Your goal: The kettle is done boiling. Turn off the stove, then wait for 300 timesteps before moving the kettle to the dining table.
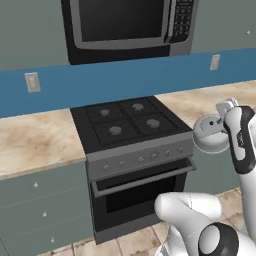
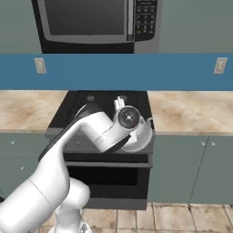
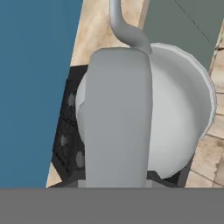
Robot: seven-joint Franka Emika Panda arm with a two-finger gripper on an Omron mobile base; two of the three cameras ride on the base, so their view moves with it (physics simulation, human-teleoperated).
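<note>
In the left base view, the kettle (image 1: 209,134) is hanging at the right of the frame, off the stove (image 1: 131,122), carried by its handle. In the right base view, the arm is hiding most of it at centre. In the hand view, the gripper is clamping the handle (image 3: 117,118); its fingertips show at the bottom, on either side of it.

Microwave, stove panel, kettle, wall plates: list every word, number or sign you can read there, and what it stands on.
None can be read.
Microwave keypad: rows of buttons, marks too small and blurred to read.
Stove front panel knobs: no legible markings.
Kettle: plain metal, no label.
Wall outlets: blank plates.
</note>
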